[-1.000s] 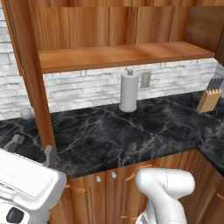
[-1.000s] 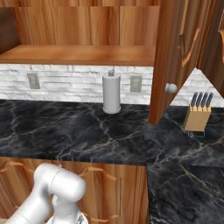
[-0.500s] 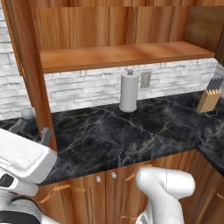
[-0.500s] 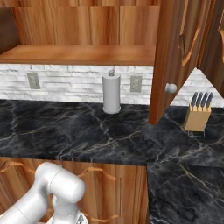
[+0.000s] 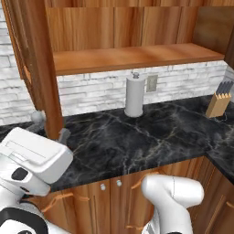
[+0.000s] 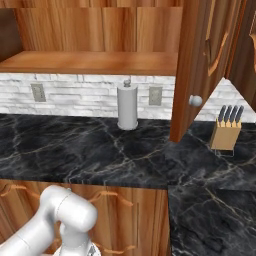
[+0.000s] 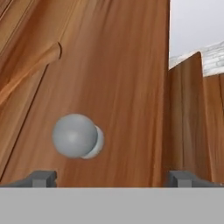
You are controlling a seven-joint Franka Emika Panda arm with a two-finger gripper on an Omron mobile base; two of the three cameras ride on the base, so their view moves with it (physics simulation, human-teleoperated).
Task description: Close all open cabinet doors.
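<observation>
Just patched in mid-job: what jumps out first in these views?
An open cabinet door swings out over the black counter, its round knob facing us. The open gripper sits right at that door, knob just ahead. Behind, a paper towel roll stands by the wall.

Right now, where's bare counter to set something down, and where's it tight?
Bare black counter runs left of the paper towel holder, and between it and the knife block. Tight at the left open cabinet door, where the open gripper faces its knob.
</observation>
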